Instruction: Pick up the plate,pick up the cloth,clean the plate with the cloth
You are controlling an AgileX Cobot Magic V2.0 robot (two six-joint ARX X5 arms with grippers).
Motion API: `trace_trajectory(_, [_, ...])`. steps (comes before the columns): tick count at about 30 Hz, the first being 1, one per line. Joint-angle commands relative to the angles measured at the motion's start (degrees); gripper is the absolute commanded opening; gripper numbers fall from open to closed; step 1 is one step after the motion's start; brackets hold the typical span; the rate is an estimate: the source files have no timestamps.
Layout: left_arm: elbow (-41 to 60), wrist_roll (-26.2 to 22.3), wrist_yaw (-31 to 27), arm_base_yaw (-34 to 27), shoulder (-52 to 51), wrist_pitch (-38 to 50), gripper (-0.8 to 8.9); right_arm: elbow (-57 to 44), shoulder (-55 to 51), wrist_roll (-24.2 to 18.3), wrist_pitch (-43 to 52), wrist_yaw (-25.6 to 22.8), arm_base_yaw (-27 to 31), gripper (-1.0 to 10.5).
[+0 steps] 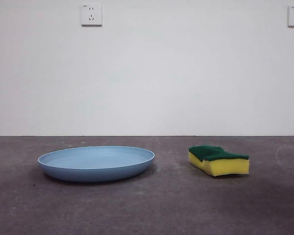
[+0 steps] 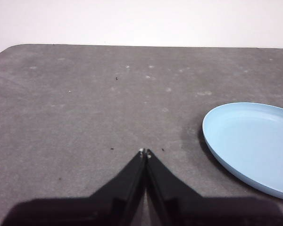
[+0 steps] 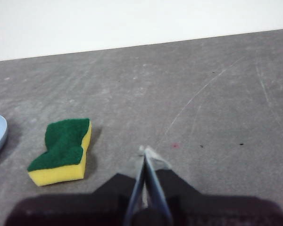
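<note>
The table (image 1: 147,205) is a dull grey sheet, scuffed and speckled, with a rounded corner that only the left wrist view shows. On it lies the plate (image 1: 96,163), wide, shallow, matte light blue with a low upturned rim, nothing in it. Well apart from it sits the cloth (image 1: 218,160), really a yellow sponge with a dark green scouring top and wavy pinched sides. The front view shows neither arm. The left gripper (image 2: 144,152) hangs over bare table near the plate (image 2: 254,143), jaws pressed together. The right gripper (image 3: 145,151) hovers near the sponge (image 3: 62,151), jaws likewise closed.
</note>
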State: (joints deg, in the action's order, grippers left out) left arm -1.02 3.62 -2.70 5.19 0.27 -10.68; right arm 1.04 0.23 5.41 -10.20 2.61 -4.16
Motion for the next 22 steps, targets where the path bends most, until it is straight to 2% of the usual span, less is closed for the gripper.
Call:
trace_trajectory(1, [0.5, 0.6, 0.8, -0.2, -0.2, 0.0, -0.04, -0.6, -0.2, 4.6, -0.2, 0.3, 0.0, 0.0])
trace_trajectory(5, [-0.7, 6.1, 2.0, -0.2, -0.2, -0.4, -0.06, 0.2, 0.3, 6.2, -0.2, 0.4, 0.0, -0.1])
trace_trajectory(9, [-4.3, 10.3, 4.6, -0.2, 0.1, -3.3, -0.06, 4.0, 2.9, 12.2, -1.4, 1.6, 0.0, -0.1])
trace_trajectory(16, [-13.8, 10.3, 8.2, -0.2, 6.2, -9.7, -0.06, 14.2, 13.3, 12.7, -4.5, 6.6, 0.0, -0.1])
trace_trajectory(22, [-22.9, 9.7, 13.6, -0.2, 17.6, -13.0, -0.06, 24.1, 25.2, 11.7, -8.0, 11.9, 0.0, -0.1])
